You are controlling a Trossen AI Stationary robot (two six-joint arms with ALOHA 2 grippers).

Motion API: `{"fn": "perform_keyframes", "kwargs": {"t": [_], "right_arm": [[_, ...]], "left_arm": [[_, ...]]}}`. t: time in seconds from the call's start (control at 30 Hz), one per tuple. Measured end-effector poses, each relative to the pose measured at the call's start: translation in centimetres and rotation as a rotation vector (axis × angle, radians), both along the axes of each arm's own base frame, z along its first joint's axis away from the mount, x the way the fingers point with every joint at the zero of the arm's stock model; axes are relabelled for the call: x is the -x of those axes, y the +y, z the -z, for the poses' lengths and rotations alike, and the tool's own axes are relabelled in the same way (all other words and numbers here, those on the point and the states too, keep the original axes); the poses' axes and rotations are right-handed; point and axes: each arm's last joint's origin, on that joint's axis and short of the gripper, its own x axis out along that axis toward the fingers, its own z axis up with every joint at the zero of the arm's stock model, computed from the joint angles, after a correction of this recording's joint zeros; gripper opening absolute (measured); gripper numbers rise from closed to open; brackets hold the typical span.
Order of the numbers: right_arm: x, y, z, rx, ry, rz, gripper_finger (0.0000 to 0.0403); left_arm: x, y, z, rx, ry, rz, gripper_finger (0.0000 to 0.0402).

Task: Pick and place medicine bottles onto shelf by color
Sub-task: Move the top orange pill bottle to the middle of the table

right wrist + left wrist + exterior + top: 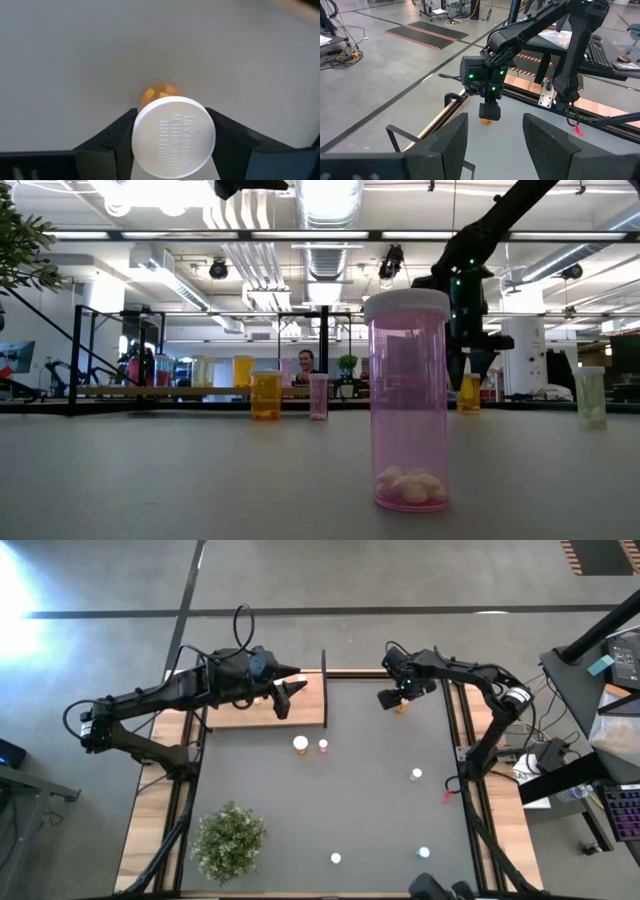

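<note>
At the table's two o'clock corner, my right gripper (172, 142) clamps an upright orange bottle (173, 136) by its cap. The shelf (268, 712) lies toward eleven o'clock, beneath my empty, open left gripper (285, 696).

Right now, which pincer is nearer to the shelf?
Left. The left pincer is open above the shelf; the right pincer is across the table, around an orange bottle.

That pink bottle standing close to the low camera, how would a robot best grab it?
Probably from straight above, fingers closing on opposite sides just under the white cap: the pink bottle stands upright, a straight round tube, with bare table around it.
</note>
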Motion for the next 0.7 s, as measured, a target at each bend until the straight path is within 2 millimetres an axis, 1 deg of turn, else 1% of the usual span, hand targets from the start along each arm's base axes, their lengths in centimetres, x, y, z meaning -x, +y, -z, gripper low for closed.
{"fn": "perform_keyframes", "kwargs": {"t": [0.13, 0.27, 0.4, 0.53, 0.7], "right_arm": [[-0.7, 1.6, -1.2, 0.011, -0.021, 0.004, 0.0213], [-2.4, 4.3, -2.5, 0.031, -0.064, -0.025, 0.0218], [-4.4, 8.0, -3.5, 0.040, -0.106, -0.094, 0.0217], [-6.5, 12.3, -3.7, 0.033, -0.136, -0.190, 0.0214], [-8.5, 17.3, -4.4, 0.035, -0.192, -0.300, 0.0214]], "left_arm": [[0.0, 0.0, 0.0, 0.000, 0.000, 0.000, 0.0174], [0.0, 0.0, 0.0, 0.000, 0.001, 0.000, 0.0174], [0.0, 0.0, 0.0, 0.000, 0.000, 0.000, 0.0174], [0.0, 0.0, 0.0, 0.000, 0.001, 0.000, 0.0174], [0.0, 0.0, 0.0, 0.001, 0.000, 0.000, 0.0174]]}}
